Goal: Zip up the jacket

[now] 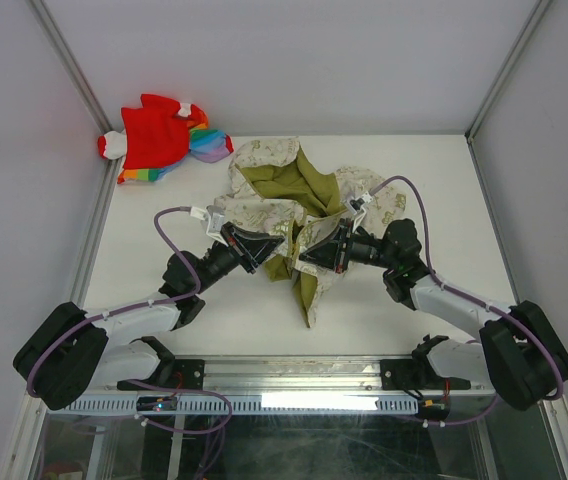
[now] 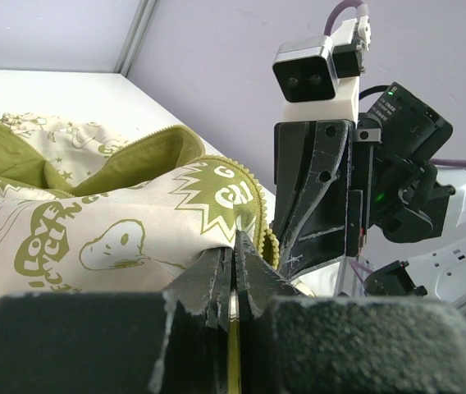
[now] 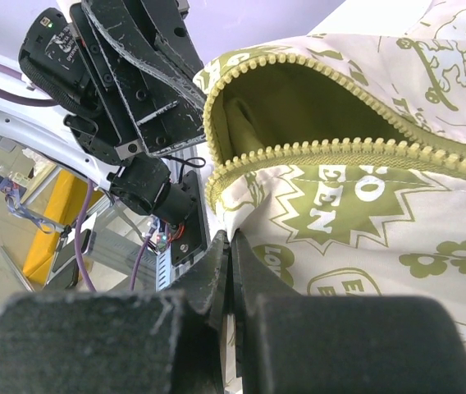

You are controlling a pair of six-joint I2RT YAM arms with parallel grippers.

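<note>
The cream jacket [image 1: 264, 212] with olive prints lies crumpled at the table's middle, its olive lining [image 1: 294, 180] showing. It is lifted and bunched between the two grippers. My left gripper [image 1: 267, 252] is shut on a fold of the jacket's printed fabric [image 2: 93, 230]; its jaws [image 2: 238, 240] meet with cloth between them. My right gripper [image 1: 307, 256] is shut on the jacket's other front edge [image 3: 364, 205], jaws [image 3: 231, 238] closed just below the olive zipper teeth [image 3: 340, 148]. The two zipper edges gape apart. No slider or pull shows.
A red and rainbow-coloured garment [image 1: 164, 135] lies at the back left corner. White walls with metal posts close in the table [image 1: 434, 180] on three sides. The grippers face each other a few centimetres apart; the right one [image 2: 315, 189] shows in the right part of the left wrist view.
</note>
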